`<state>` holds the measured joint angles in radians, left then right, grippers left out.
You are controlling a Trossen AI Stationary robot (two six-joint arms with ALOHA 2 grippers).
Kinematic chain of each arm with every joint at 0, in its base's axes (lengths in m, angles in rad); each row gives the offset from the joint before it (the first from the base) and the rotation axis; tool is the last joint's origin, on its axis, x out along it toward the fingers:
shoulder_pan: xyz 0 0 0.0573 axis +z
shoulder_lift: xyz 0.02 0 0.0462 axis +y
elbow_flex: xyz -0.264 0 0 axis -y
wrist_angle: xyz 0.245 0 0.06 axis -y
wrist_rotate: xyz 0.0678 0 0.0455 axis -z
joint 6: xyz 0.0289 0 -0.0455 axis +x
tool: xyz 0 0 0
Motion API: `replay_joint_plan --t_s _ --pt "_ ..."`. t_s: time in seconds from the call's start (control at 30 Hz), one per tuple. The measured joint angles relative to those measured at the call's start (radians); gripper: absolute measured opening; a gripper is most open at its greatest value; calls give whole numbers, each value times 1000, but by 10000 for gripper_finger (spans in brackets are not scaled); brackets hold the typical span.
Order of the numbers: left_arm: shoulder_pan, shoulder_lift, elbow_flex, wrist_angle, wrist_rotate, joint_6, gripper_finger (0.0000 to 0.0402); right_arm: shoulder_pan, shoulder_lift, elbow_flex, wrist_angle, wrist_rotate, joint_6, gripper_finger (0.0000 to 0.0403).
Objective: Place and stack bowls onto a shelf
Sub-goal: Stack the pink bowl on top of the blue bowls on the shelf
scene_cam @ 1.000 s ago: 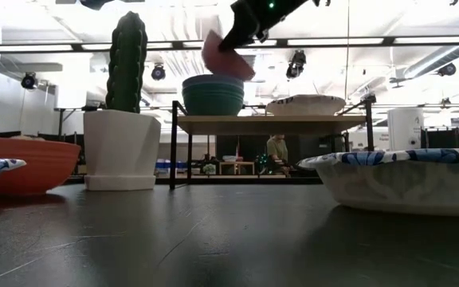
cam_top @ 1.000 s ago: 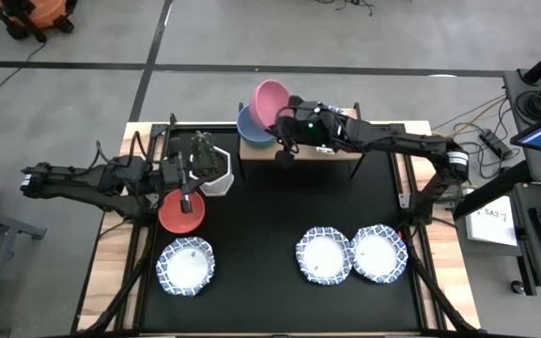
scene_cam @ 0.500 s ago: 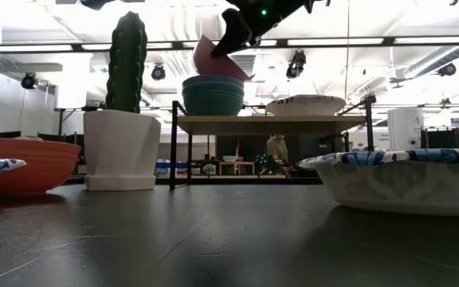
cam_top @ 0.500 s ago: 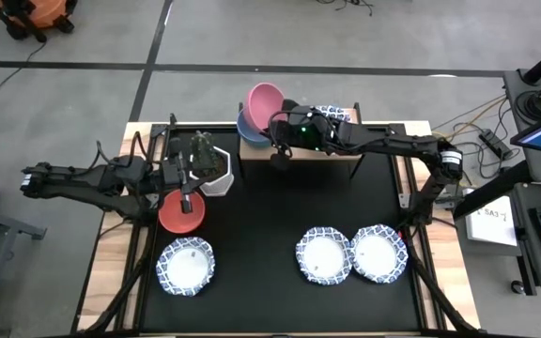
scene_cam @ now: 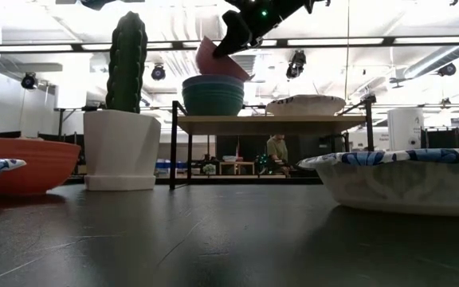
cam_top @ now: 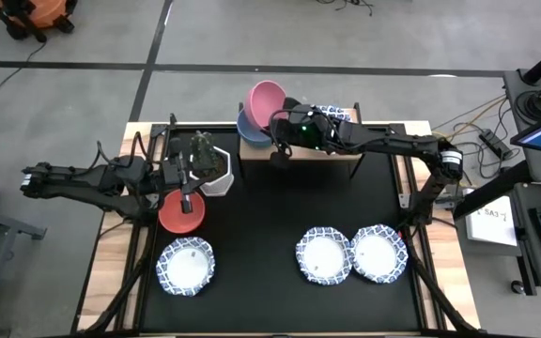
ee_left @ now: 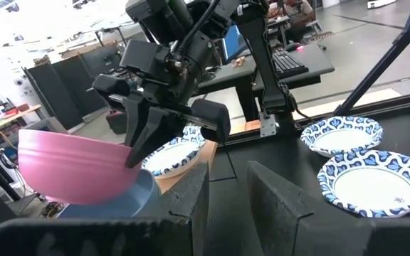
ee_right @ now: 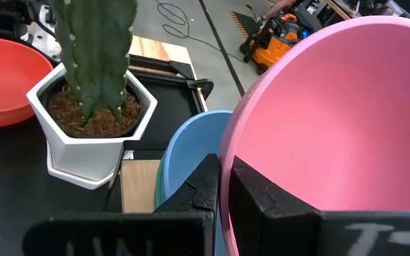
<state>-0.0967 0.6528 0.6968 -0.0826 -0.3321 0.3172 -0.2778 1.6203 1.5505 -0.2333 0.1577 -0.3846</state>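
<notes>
A pink bowl hangs tilted over a blue bowl, which is stacked in a green one at the left end of the shelf. My right gripper is shut on the pink bowl. A patterned bowl stands on the shelf's right part. A red bowl rests on the table at the left. My left gripper stays level above it, open, with nothing between its fingers. My right gripper holds the pink bowl by its rim, on the side toward the table's right. One finger is inside the bowl and one outside. The fingers come from the right, slanting slightly down. The bowl is tipped steeply, its low side at the blue bowl's rim.
A white hexagonal cactus pot stands left of the shelf, beside the red bowl. Three patterned bowls lie near the front edge: one at the left, two side by side at the right. The black tabletop's middle is bare.
My right gripper has carried the pink bowl a little toward the table's left, farther over the blue bowl, and the bowl has tipped a bit steeper. Over the last half second it has kept still.
</notes>
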Motion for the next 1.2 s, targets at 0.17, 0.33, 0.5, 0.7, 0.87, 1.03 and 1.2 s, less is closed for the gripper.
replay_joint_plan --t_s 0.17,0.33,0.5,0.7,0.87,1.03,1.2 --pt "0 0 0 0 0 0 79 0 0 0 0 0 -4 13" --pt "0 0 0 0 0 0 79 0 0 0 1 0 -6 10" --pt "0 0 0 0 0 0 79 0 0 0 7 2 7 29" --pt "0 0 0 0 0 0 79 0 0 0 7 15 30 89" --pt "0 0 0 0 0 0 79 0 0 0 7 27 20 123" --pt "0 0 0 0 0 0 79 0 -7 0 67 26 79 123" --pt "0 0 0 0 0 0 79 -4 14 -2 78 26 87 87"
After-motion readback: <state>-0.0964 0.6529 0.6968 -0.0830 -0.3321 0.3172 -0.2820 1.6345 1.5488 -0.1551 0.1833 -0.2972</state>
